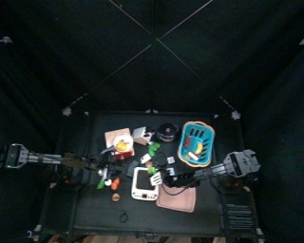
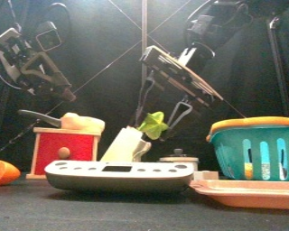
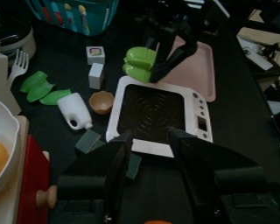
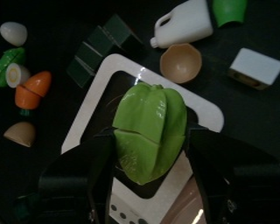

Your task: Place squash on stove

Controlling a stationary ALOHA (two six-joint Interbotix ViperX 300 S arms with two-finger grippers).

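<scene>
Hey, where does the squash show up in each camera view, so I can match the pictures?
Top view: too small to make out, under the right arm's tip beside the stove.
Front view: centre, squash hanging above the stove.
Left wrist view: upper middle, just beyond the stove.
Right wrist view: centre, between the right gripper jaws, over the stove.
Shared landmark: the white stove.

The small black table bears the white stove, pink mat and blue basket.
</scene>
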